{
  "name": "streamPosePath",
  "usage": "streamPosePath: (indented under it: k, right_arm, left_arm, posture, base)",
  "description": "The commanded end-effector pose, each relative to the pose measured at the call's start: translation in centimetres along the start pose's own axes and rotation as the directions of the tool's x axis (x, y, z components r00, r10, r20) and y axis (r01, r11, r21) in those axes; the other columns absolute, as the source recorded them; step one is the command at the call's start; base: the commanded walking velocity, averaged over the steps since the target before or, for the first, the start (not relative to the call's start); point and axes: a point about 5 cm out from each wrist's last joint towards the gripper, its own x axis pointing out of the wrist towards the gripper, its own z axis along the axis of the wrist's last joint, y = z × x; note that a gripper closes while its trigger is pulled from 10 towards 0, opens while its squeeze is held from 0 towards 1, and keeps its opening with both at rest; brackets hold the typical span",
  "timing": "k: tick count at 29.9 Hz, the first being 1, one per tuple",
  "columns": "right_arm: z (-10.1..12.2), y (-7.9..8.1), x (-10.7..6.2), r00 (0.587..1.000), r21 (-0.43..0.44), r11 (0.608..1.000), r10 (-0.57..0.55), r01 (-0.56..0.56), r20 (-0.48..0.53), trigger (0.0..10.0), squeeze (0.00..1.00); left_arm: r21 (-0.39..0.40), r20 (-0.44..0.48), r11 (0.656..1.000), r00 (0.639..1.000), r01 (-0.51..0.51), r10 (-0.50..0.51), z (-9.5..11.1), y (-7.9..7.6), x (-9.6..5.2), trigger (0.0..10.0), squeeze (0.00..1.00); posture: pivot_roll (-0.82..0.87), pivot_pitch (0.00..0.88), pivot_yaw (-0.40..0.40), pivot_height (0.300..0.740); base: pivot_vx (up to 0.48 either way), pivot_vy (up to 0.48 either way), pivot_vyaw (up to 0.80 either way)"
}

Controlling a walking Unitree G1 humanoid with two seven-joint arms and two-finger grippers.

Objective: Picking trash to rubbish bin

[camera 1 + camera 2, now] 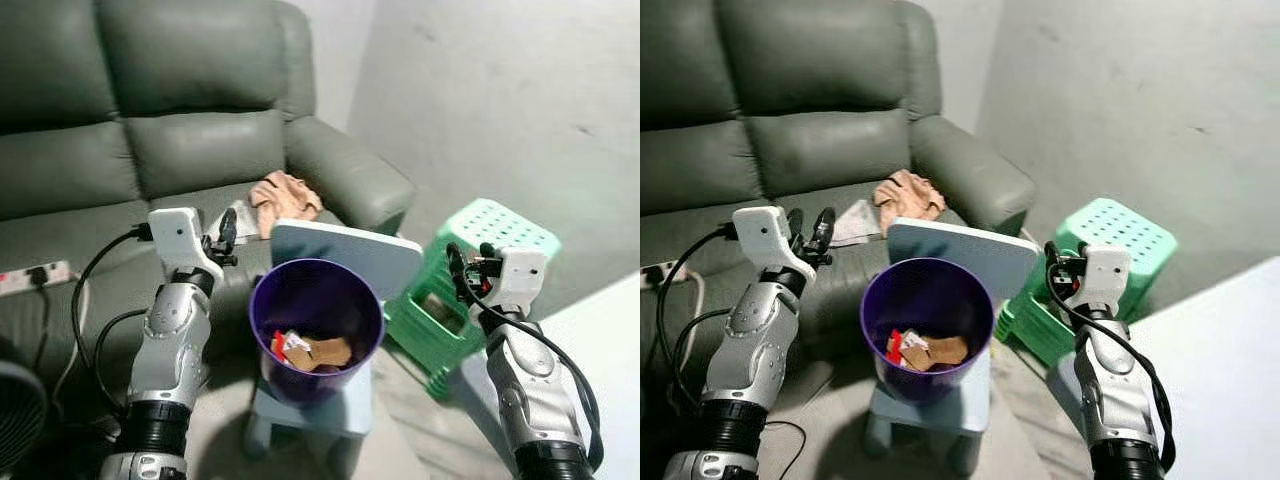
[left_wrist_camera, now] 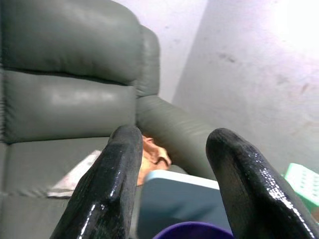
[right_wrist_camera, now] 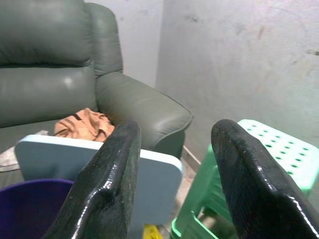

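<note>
A purple rubbish bin (image 1: 264, 335) stands on a small light-blue chair (image 1: 352, 250) in front of the sofa. Inside the bin lie a red-and-white wrapper (image 1: 288, 346) and brown paper (image 1: 330, 352). On the sofa seat behind rest a crumpled peach-brown piece of trash (image 1: 283, 195) and a flat white paper (image 1: 854, 222). My left gripper (image 1: 810, 228) is raised just left of the bin, open and empty. Level with the bin on its right, my right gripper (image 1: 470, 265) is open and empty too. The wrist views show each pair of fingers (image 2: 114, 184) (image 3: 112, 184) spread apart.
The grey-green leather sofa (image 1: 200, 150) fills the back, its armrest (image 1: 350, 170) beside the chair. Stacked green plastic stools (image 1: 495, 232) stand to the right, close to my right arm. A white power strip (image 1: 30, 275) lies on the sofa's left; a fan (image 1: 15, 410) sits at lower left.
</note>
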Motion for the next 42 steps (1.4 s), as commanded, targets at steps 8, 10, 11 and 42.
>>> streamPosePath:
  k: [8,10,11,42]
  right_arm:
    - [0.4,-0.2,0.1,1.000,-0.019,1.000,-0.009,0.009,0.008,10.0,0.00]
    - [0.4,-0.2,0.1,1.000,-0.019,1.000,-0.009,0.009,0.008,10.0,0.00]
    - [0.4,-0.2,0.1,1.000,-0.019,1.000,-0.009,0.009,0.008,10.0,0.00]
    - [0.6,0.8,-0.1,1.000,-0.023,1.000,0.016,-0.015,0.021,10.0,0.00]
  left_arm:
    - [0.017,0.001,0.999,0.999,0.045,-0.045,-0.1,-0.9,0.3,10.0,0.00]
    - [0.018,0.005,0.998,0.999,0.052,-0.052,-0.1,-1.0,0.4,10.0,0.00]
    - [0.018,0.007,0.998,0.998,0.057,-0.057,0.0,-1.0,0.4,10.0,0.00]
    - [0.001,0.031,0.999,0.999,0.041,-0.041,0.4,-0.6,0.2,10.0,0.00]
  posture:
    - [0.00,0.000,-0.111,0.740]
    - [0.00,0.000,-0.111,0.740]
    - [0.00,0.000,-0.110,0.740]
    - [0.00,0.000,-0.109,0.740]
  base:
    - [0.000,0.000,-0.78]
    - [0.000,0.000,-0.78]
    - [0.000,0.000,-0.78]
    - [0.000,-0.075,-0.78]
